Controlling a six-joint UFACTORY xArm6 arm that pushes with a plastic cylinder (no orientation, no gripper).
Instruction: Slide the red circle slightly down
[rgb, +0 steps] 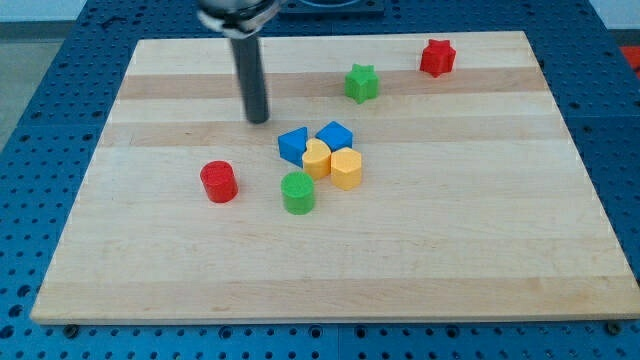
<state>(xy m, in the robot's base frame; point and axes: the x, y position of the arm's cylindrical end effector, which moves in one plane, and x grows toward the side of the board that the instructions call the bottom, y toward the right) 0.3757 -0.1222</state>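
The red circle (218, 182) is a short red cylinder on the wooden board (150, 270), left of the middle. My tip (258, 120) is the lower end of a dark rod coming down from the view's top. It stands above and a little to the right of the red circle, well apart from it, and touches no block.
A cluster lies right of the red circle: two blue blocks (293, 144) (335, 134), a yellow heart (316, 159), a yellow hexagon (346, 169) and a green circle (298, 193). A green star (362, 83) and a red star (437, 57) lie near the top right.
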